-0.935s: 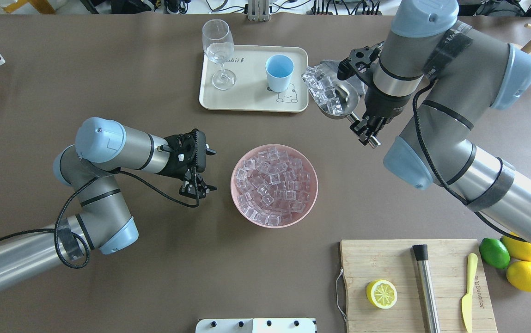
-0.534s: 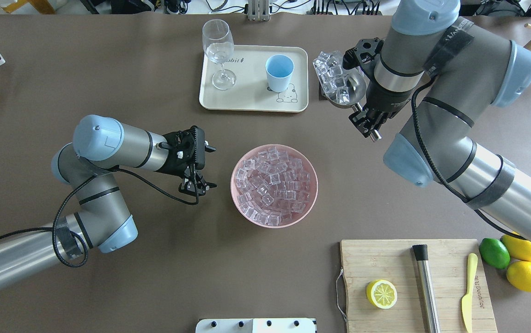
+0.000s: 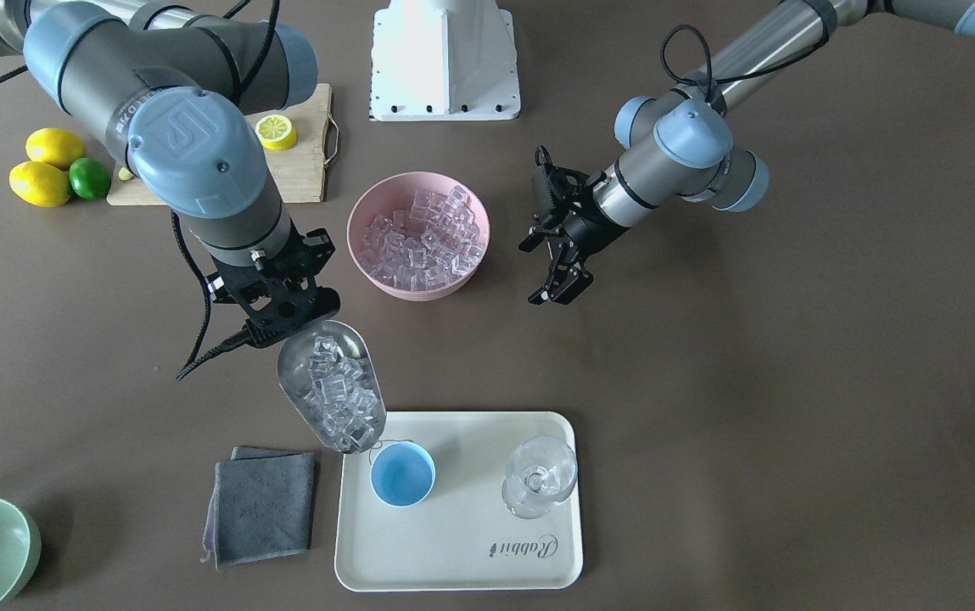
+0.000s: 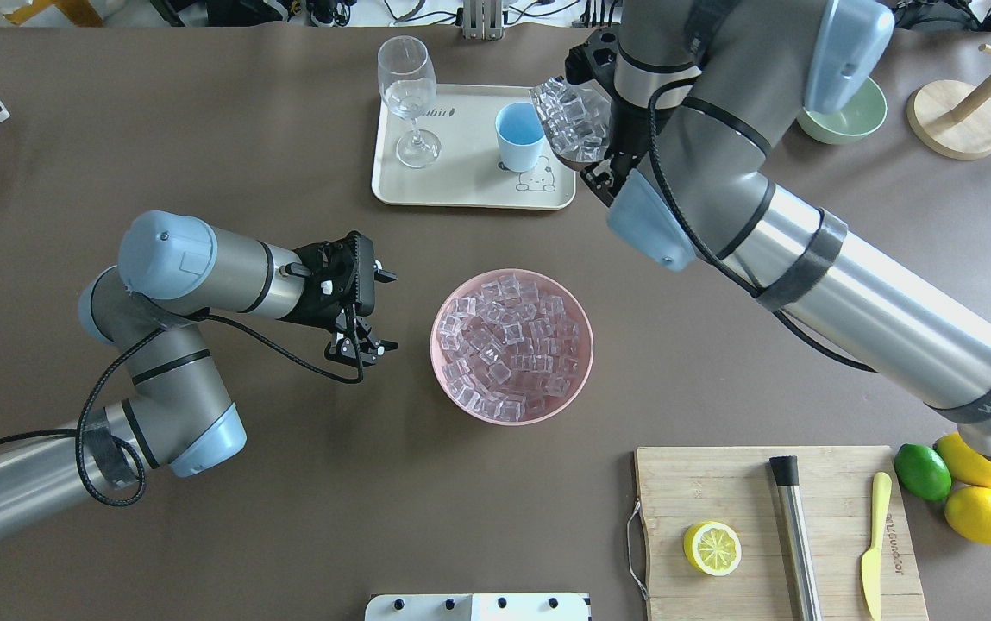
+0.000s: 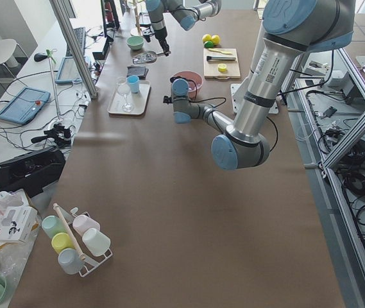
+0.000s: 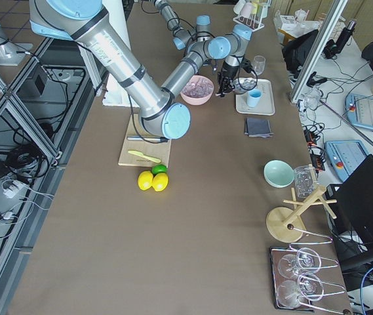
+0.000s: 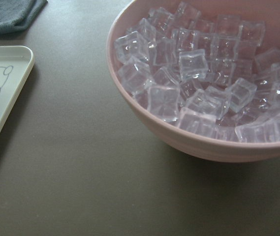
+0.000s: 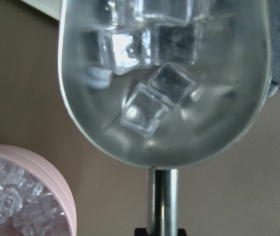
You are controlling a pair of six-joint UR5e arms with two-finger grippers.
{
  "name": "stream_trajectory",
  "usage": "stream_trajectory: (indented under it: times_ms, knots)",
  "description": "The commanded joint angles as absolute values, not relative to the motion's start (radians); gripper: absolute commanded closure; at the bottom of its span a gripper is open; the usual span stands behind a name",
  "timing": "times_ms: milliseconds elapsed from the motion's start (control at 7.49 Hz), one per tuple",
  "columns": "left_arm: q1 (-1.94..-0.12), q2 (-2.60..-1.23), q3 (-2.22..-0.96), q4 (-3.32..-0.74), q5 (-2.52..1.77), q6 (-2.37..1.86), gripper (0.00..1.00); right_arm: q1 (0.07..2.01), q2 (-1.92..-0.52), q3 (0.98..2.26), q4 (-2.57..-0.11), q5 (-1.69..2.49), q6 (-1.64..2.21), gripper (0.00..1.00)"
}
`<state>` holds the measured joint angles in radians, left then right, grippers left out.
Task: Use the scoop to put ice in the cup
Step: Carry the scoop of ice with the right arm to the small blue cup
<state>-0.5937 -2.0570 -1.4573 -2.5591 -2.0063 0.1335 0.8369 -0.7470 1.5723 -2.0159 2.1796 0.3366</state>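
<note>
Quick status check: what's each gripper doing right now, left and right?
Left gripper: open, empty, beside the pink bowl.
Right gripper: shut on the scoop handle, with ice in the trough.

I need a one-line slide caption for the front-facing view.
The right gripper holds the scoop of ice beside the cup on the tray.

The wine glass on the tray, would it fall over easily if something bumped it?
Probably yes. The wine glass has a wide bowl on a thin stem over a small foot, so it looks top-heavy and apt to tip. It looks like clear glass, so it is likely fragile. On the smooth tray it might also slide.
</note>
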Motion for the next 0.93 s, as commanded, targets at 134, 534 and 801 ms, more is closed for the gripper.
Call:
stream_trajectory:
  times_ms: [134,534,801]
  knots:
    - [-0.586,-2.046,-1.479,-2.542,-2.006,0.133,0.01,0.897,-0.462,1.189,-2.072,2.333,0.339,1.00]
    - [-0.583,-2.046,-1.493,-2.511,-2.006,0.133,0.01,0.905,-0.400,1.101,-2.212,2.413,0.342,1.00]
    - [-0.581,-2.045,-1.493,-2.511,-2.008,0.133,0.01,0.896,-0.422,1.103,-2.244,2.442,0.347,1.00]
